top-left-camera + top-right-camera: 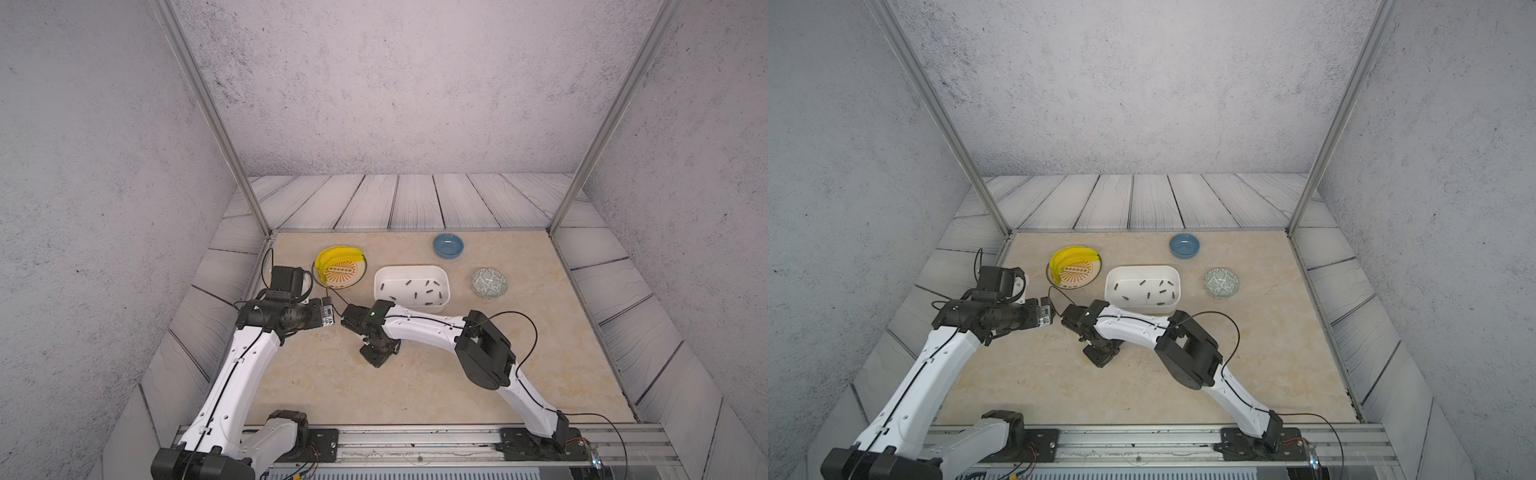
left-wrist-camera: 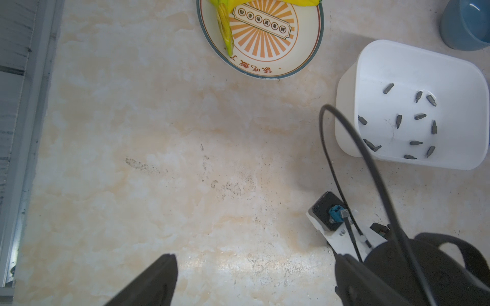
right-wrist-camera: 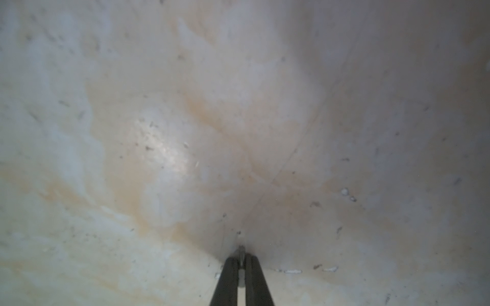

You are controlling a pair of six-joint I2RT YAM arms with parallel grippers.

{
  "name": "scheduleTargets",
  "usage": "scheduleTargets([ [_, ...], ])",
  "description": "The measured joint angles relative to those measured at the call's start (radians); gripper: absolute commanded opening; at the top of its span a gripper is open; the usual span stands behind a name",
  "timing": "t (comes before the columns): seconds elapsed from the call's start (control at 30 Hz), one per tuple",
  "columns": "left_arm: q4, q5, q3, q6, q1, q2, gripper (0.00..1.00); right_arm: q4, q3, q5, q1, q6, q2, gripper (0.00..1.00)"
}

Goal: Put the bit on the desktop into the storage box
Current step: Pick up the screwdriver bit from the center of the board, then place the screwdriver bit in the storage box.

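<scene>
**Thin hold, easy to lose**

Your right pincer (image 3: 241,261) is closed on a small grey metal bit (image 3: 241,251), low at the beige marble-patterned worktop (image 3: 185,132). Only its dull, blurred end shows between the fingertips (image 3: 229,275), so it may slip or twist out when you lift. Your left pincer (image 2: 254,258) hangs wide open, holding nothing. Beyond, the white rounded plastic storage tub (image 1: 411,272) holds other bits (image 2: 399,120); mind its near wall.

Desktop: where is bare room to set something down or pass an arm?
Free: near strip between rail and right end effector; right side beyond patterned bowl; far strip between plate and blue bowl. Crowded: between plate, box and left end effector.
</scene>
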State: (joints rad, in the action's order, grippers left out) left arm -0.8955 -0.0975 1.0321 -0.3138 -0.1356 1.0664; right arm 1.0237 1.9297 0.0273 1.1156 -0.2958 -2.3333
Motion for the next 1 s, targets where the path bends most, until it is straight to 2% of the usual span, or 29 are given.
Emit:
scheduleTargets([
  [0.37,0.005,-0.002,-0.010,0.003,0.000,0.000,0.99,0.009,-0.006,0.002,-0.032,-0.003,0.013,0.00],
  [0.53,0.005,-0.003,-0.010,0.007,0.000,0.000,0.99,0.083,0.064,0.029,-0.132,0.018,0.019,0.00],
  [0.8,0.008,-0.026,-0.012,0.007,0.000,0.008,1.00,0.172,0.280,0.085,-0.295,0.072,0.106,0.00],
  [1.0,0.019,-0.059,-0.033,0.007,0.001,0.016,1.00,0.185,0.308,0.099,-0.380,0.092,0.154,0.00],
])
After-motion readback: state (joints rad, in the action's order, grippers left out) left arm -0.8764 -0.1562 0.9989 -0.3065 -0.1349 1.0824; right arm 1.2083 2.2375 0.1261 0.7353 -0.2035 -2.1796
